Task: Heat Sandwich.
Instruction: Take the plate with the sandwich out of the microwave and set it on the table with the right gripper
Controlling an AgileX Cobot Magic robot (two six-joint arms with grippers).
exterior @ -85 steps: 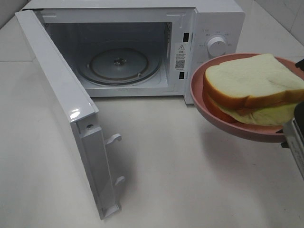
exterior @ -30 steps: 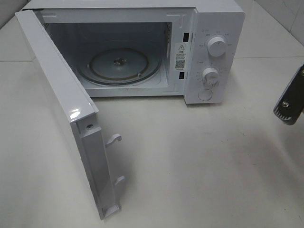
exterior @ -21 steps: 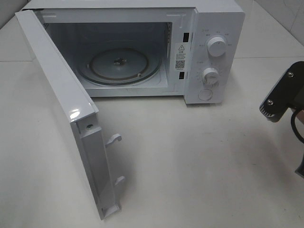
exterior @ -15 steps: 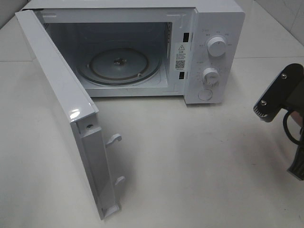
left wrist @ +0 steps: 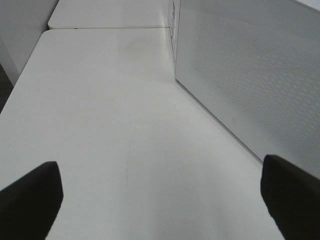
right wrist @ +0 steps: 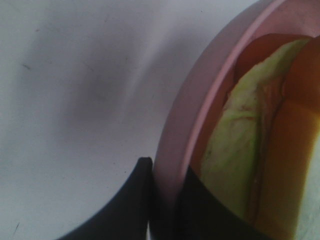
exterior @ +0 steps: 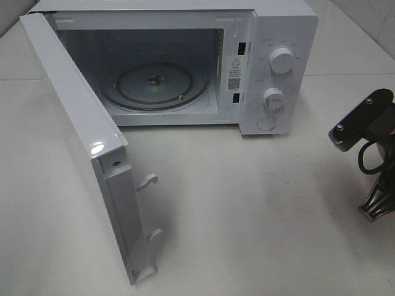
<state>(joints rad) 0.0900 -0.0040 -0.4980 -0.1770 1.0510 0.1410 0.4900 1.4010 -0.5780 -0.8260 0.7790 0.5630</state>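
My right gripper (right wrist: 162, 200) pinches the rim of the pink dish (right wrist: 200, 115), and the sandwich (right wrist: 235, 150) lies in that dish. My left gripper (left wrist: 160, 200) is spread wide over the worktop (left wrist: 100, 125), beside the microwave (exterior: 271, 37) with its door (exterior: 80, 135) swung open.

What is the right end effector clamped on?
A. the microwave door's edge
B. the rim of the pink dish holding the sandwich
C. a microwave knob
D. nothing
B: in the right wrist view the right end effector pinches the pink dish by its rim, with the sandwich lying inside.
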